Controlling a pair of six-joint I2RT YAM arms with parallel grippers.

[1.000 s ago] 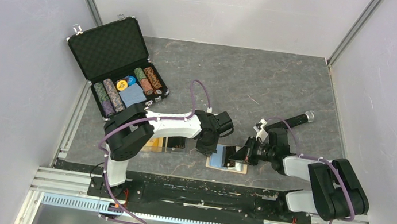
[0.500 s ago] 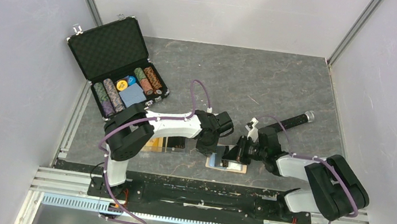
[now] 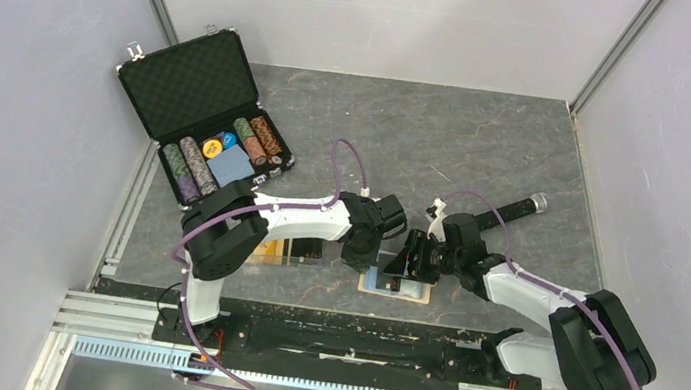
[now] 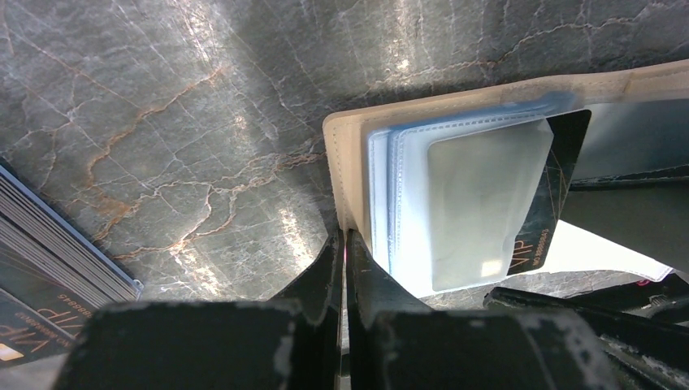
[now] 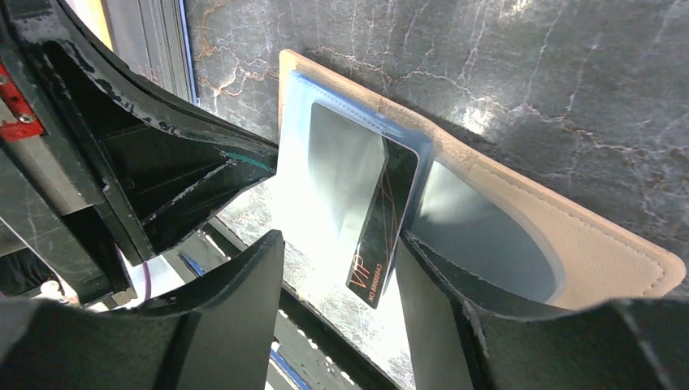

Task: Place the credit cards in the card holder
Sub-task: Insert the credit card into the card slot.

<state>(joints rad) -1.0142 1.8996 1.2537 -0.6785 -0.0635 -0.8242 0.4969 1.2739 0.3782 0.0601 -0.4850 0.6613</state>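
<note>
Released at the right claw (image 5: 337,244), jaws standing apart with nothing pinched between them. Just inside that gap, the black card (image 5: 382,236): slanted, far end tucked under the clear pocket (image 5: 341,154) of the holder (image 5: 585,244), printed end poking out. Clenched at the left claw (image 4: 342,252), tips down at the holder's tan rim; pressing it or merely beside it, hard to say from here. Holder open and flat on the surface (image 4: 162,122), gold card (image 3: 265,248) to its left under the left arm, chip case (image 3: 197,85) well apart. Probably light, stiff and slick, that black card. Best taken at the exposed short end, by its edges, and pushed along its length. Soft and floppy, likely, the holder; needs pinning at the rim lest it slide.
</note>
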